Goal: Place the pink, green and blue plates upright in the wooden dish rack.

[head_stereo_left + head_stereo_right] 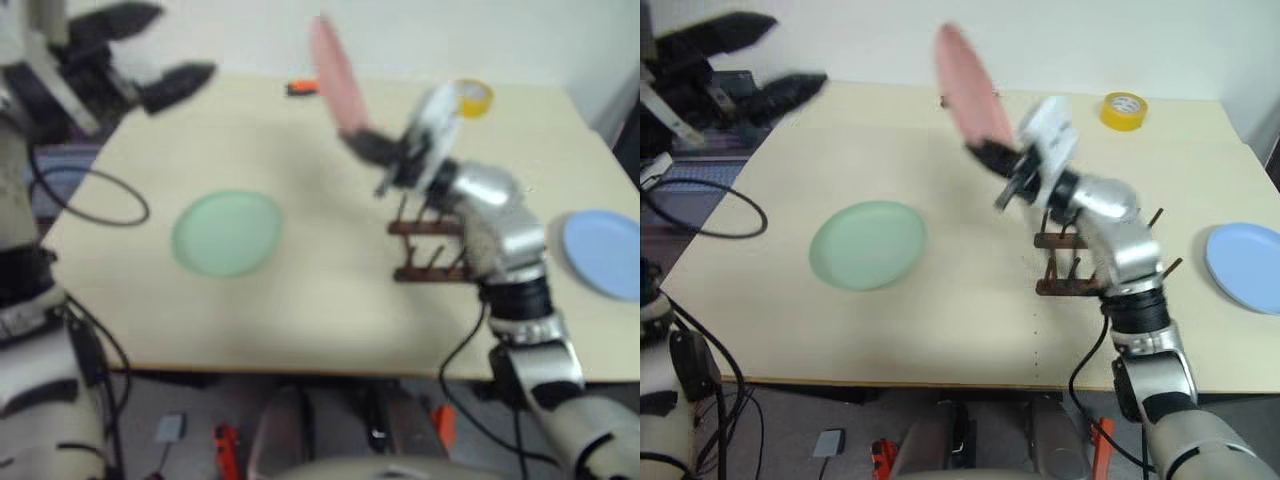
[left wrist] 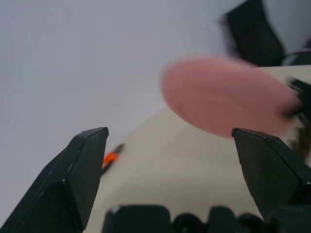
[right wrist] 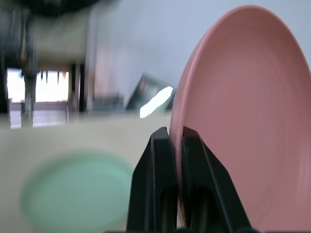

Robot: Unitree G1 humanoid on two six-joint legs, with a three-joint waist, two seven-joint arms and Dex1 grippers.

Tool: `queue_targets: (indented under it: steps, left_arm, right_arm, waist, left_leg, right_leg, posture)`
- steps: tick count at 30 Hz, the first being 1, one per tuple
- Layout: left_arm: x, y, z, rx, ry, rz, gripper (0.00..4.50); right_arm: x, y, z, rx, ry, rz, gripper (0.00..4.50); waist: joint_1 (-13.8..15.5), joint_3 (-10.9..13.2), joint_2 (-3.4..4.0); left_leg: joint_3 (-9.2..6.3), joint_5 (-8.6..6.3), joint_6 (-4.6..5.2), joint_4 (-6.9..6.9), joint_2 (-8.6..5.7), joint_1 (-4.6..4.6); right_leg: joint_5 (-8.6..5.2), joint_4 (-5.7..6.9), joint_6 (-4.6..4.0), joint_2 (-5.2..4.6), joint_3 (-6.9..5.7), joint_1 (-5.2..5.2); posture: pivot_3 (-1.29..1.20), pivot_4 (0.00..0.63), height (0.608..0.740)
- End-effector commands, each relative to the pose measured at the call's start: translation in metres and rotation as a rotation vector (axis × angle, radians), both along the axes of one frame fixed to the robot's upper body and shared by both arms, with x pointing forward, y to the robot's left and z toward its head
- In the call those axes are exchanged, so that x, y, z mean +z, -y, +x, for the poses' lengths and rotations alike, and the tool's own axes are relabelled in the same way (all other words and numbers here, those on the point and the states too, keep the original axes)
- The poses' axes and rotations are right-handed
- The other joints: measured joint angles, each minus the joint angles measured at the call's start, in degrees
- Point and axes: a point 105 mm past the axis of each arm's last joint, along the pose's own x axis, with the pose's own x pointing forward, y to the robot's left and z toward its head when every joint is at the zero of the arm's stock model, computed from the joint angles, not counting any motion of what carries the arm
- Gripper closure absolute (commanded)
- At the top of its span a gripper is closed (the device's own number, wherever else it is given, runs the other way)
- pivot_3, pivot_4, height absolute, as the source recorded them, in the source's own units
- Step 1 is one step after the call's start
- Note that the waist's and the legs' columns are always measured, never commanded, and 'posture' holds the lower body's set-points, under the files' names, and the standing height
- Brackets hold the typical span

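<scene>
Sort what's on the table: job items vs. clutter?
Job: pink plate held up on edge in right gripper; green plate and blue plate flat on table; wooden dish rack.
Clutter: yellow tape roll, orange-and-black tool, black cable.

Three plates in all: one pink plate (image 1: 966,82) up in the air at the far middle, one green plate (image 1: 867,244) lying flat on the left, one blue plate (image 1: 1246,266) flat at the right edge. One wooden dish rack (image 1: 1065,264) sits right of centre. One yellow tape roll (image 1: 1123,110) lies far right, and one small orange thing (image 1: 302,88) at the far edge.
</scene>
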Motion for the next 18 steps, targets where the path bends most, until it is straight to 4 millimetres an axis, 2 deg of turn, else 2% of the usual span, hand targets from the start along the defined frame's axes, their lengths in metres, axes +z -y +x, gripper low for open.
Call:
queue_targets:
  steps: [1, 4, 10, 14, 18]
  left_arm:
    - [0.005, 0.015, -0.004, -0.059, 0.043, 0.001, 0.03]
    - [-0.007, 0.025, 0.000, -0.093, 0.005, 0.013, 0.03]
    - [-0.045, 0.052, -0.001, -0.208, -0.107, 0.050, 0.03]
    - [-0.062, 0.063, -0.003, -0.248, -0.146, 0.071, 0.03]
    - [-0.063, 0.070, -0.003, -0.278, -0.158, 0.055, 0.03]
  right_arm:
    - [0.054, 0.043, -0.028, 0.028, 0.044, 0.152, 4.50]
    - [0.060, 0.077, -0.034, -0.021, -0.025, 0.175, 4.50]
    - [0.045, 0.133, -0.060, -0.063, -0.213, 0.175, 4.50]
    - [0.030, 0.153, -0.071, -0.110, -0.277, 0.173, 4.50]
    - [0.025, 0.163, -0.078, -0.132, -0.301, 0.198, 4.50]
  waist:
    - [0.5, 0.0, -0.02]
    - [0.6, 0.0, -0.07]
    - [0.5, 0.0, -0.05]
    - [0.0, 0.0, -0.04]
    - [-0.5, 0.0, -0.04]
  left_leg:
    - [-0.01, 0.01, 0.01, 0.00, 0.01, 0.00]
    - [0.01, 0.01, 0.01, -0.09, 0.03, 0.08]
    - [0.13, 0.00, 0.04, -0.22, 0.03, 0.09]
    - [0.15, -0.01, 0.05, -0.24, 0.06, 0.08]
    - [0.07, 0.00, 0.06, -0.17, 0.06, 0.12]
  right_leg:
    - [0.00, -0.02, -0.01, 0.01, -0.01, 0.00]
    - [-0.04, -0.10, -0.05, 0.07, -0.01, 0.06]
    - [-0.08, -0.16, -0.08, 0.08, 0.11, 0.02]
    - [-0.22, -0.20, 0.16, 0.13, 0.18, 0.01]
    - [-0.20, -0.13, 0.21, 0.18, 0.19, 0.03]
  posture:
    - [0.00, 0.150, 0.740]
    - [0.00, 0.150, 0.740]
    - [0.00, 0.150, 0.740]
    - [0.00, 0.150, 0.740]
    - [0.00, 0.150, 0.740]
